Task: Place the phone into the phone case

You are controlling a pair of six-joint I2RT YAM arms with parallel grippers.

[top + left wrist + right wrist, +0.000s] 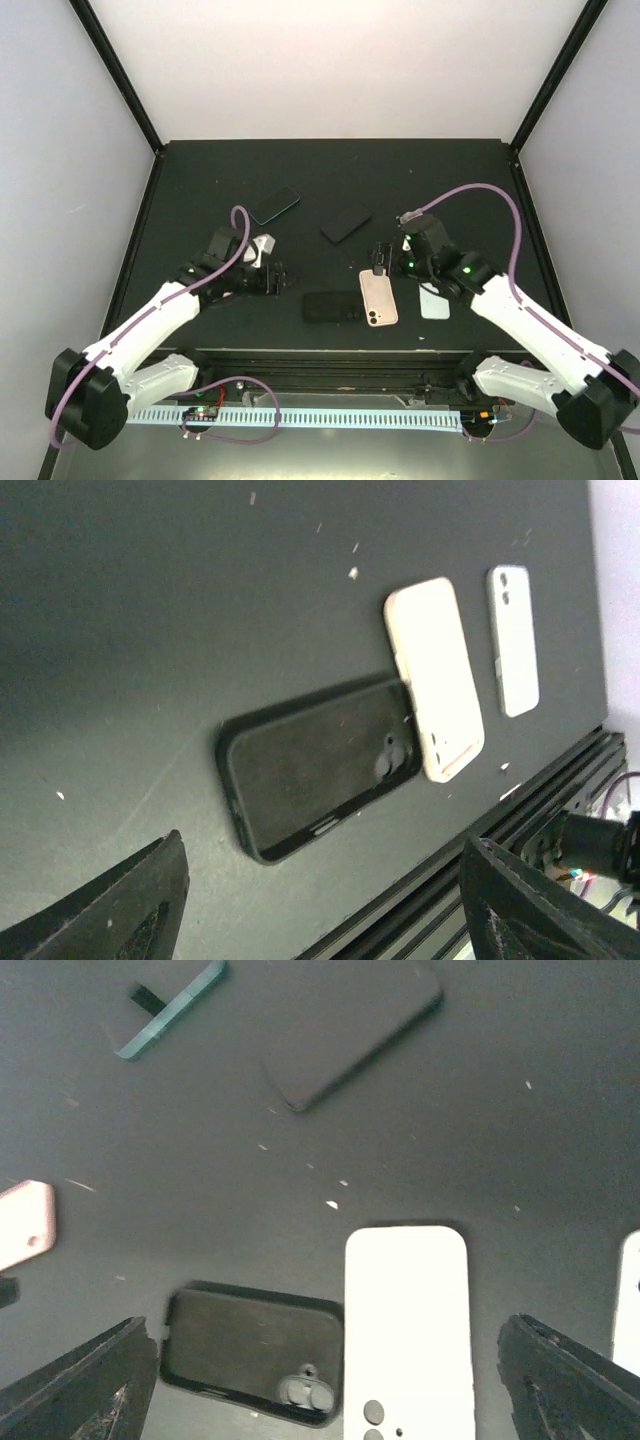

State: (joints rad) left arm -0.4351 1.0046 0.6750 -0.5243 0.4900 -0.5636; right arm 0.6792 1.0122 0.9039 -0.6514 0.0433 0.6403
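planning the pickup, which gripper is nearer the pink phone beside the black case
Right. The right gripper hovers just past the far end of the pink phone; the left gripper is off to its left, across the black case.

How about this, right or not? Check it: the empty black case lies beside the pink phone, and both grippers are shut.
Wrong on the grippers: the left gripper and right gripper are both open, as each wrist view shows with fingers spread wide. The empty black case does lie beside the pink phone.
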